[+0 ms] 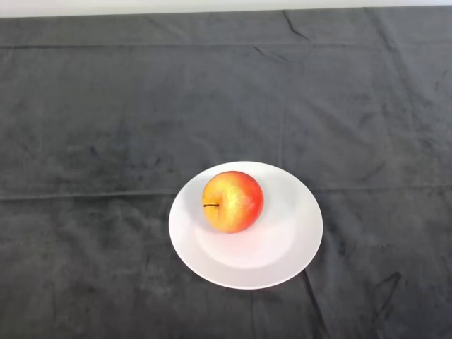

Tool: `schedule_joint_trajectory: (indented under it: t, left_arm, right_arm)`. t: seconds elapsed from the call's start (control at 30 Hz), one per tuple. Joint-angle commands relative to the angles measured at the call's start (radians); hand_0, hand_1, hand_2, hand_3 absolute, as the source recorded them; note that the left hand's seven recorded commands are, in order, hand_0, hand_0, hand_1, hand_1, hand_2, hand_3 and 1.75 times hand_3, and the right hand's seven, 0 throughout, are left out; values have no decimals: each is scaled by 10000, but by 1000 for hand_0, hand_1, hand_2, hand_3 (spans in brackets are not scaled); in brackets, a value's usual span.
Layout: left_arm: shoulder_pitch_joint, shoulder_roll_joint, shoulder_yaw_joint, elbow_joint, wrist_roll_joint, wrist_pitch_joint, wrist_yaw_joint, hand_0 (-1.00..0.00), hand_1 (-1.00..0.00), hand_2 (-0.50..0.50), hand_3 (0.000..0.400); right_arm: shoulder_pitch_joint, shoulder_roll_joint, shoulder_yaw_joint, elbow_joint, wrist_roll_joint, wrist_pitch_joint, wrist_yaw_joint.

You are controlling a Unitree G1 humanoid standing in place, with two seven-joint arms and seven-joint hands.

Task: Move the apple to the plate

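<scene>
A red and yellow apple lies on a white round plate, a little left of and behind the plate's middle. Its dark stem points to the left. The plate rests on the dark cloth near the table's front centre.
The dark cloth covers the whole table, with creases running across it and folds near the far edge. A pale strip of wall or floor shows beyond the far edge.
</scene>
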Motion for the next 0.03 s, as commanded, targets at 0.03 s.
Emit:
schedule_joint_trajectory:
  t: [0.03]
  left_arm:
    - [-205,699,-253,345,30,-269,-40,0,0,0,0]
  right_arm:
    - [56,-280,-111,108,-84,-87,-64]
